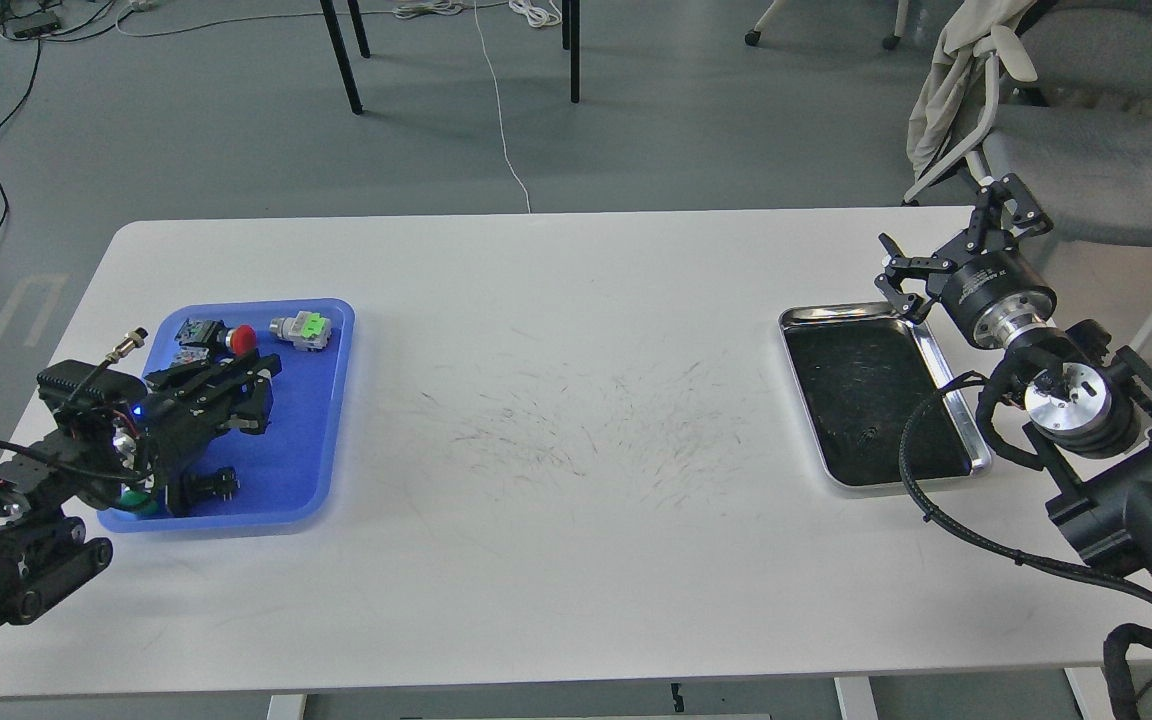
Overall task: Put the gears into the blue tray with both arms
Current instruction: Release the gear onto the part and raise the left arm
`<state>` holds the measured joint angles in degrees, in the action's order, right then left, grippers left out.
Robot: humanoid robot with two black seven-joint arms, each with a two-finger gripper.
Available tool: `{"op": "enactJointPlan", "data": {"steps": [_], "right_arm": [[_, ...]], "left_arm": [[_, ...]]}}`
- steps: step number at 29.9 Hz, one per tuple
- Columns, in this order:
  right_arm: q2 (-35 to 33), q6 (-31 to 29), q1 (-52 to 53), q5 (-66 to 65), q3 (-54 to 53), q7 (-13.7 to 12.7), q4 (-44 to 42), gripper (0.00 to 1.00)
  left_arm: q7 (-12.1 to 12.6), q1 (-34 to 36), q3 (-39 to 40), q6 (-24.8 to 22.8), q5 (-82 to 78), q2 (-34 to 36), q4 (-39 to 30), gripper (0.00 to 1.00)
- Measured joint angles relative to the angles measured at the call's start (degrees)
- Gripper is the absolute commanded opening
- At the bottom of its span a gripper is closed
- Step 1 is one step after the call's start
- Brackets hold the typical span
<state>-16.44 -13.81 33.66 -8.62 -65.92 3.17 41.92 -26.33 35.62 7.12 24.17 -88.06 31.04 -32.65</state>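
Note:
The blue tray [308, 440] lies at the table's left end. My left gripper [264, 395] hovers low over the tray's middle, pointing right. Its fingers stand a little apart with nothing between them. My right gripper [948, 238] hangs just beyond the far right corner of the steel tray [936, 370], with its jaws spread wide and empty. I cannot pick out a gear for certain. The steel tray's black liner is empty.
In the blue tray lie a red-capped switch [241, 338], a green-capped switch [304, 328], a black part [214, 485] and a green cap [141, 500]. The white table [576, 560] shows faint scratches in the middle. A chair [1086, 150] stands behind the right end.

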Motion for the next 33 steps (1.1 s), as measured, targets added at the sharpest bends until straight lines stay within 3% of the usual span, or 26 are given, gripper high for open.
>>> {"op": "enactJointPlan", "data": {"steps": [3,5,6,9,19,27,31,33], "right_arm": [[-0.1,0.0,0.0,0.0,0.0,0.0,0.0,0.96],[-0.1,0.0,0.0,0.0,-0.1,0.0,-0.1,0.96],[-0.1,0.0,0.0,0.0,-0.1,0.0,-0.1,0.96],[-0.1,0.0,0.2,0.0,-0.1,0.0,-0.1,0.96],[-0.1,0.0,0.3,0.0,-0.1,-0.1,0.2,0.96],[-0.2,0.2,1.3,0.1,-0.1,-0.6,2.5,0.96],[-2.3,0.4,3.7,0.1,2.1,-0.9,2.5,0.96],[-4.2,1.0,5.4,0.1,4.8,-0.9,3.0,0.96]], "left_arm": [[-0.6,0.0,-0.1,-0.1,0.0,-0.5,0.7,0.60],[-0.7,0.2,-0.1,-0.2,0.1,-0.6,0.9,0.82],[-0.9,0.3,-0.1,-0.2,0.3,-0.6,0.9,0.87],[-1.4,0.6,0.0,-0.2,1.8,-0.6,0.9,0.94],[-1.7,7.2,1.0,0.1,13.2,1.3,-0.2,0.96],[-1.7,17.8,2.1,-0.9,41.5,0.7,-2.7,0.96],[-1.4,22.8,4.1,-6.6,60.4,-1.6,-2.6,0.96],[0.2,24.0,5.9,-12.1,68.6,-2.1,-2.1,0.96]]}}
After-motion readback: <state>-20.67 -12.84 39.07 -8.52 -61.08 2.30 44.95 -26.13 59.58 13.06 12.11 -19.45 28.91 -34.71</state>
